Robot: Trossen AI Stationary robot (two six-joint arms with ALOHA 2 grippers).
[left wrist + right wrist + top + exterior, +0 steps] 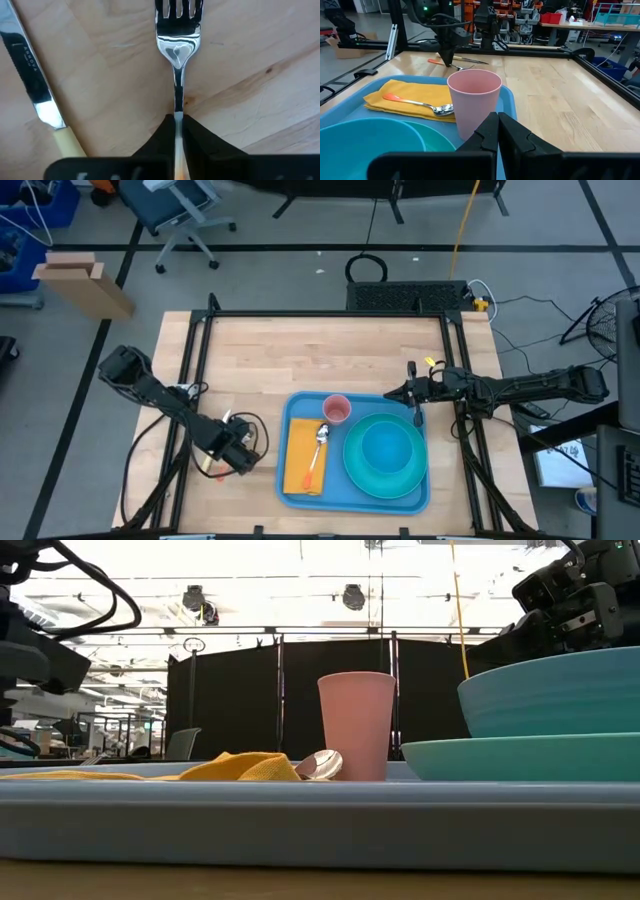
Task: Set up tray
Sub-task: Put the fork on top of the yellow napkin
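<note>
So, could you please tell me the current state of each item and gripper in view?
tray: flat on the table, loaded
napkin: flat in tray
spoon: on napkin
cup: upright in tray
bowl: on plate
fork: on table, handle gripped
knife: on table, untouched
left gripper: shut on fork
right gripper: shut, empty

- The tray (296,412) is a big flat blue plastic rectangle with rounded corners and a low raised rim.
- It sits flat on the wooden table, near the front edge, a bit right of the middle.
- Long side runs left to right in the high view.
- From the low view you just get its pale blue rim (300,815) stretching across the whole width.
- From the right wrist view the blue rim (509,102) shows at its far corner.
</note>
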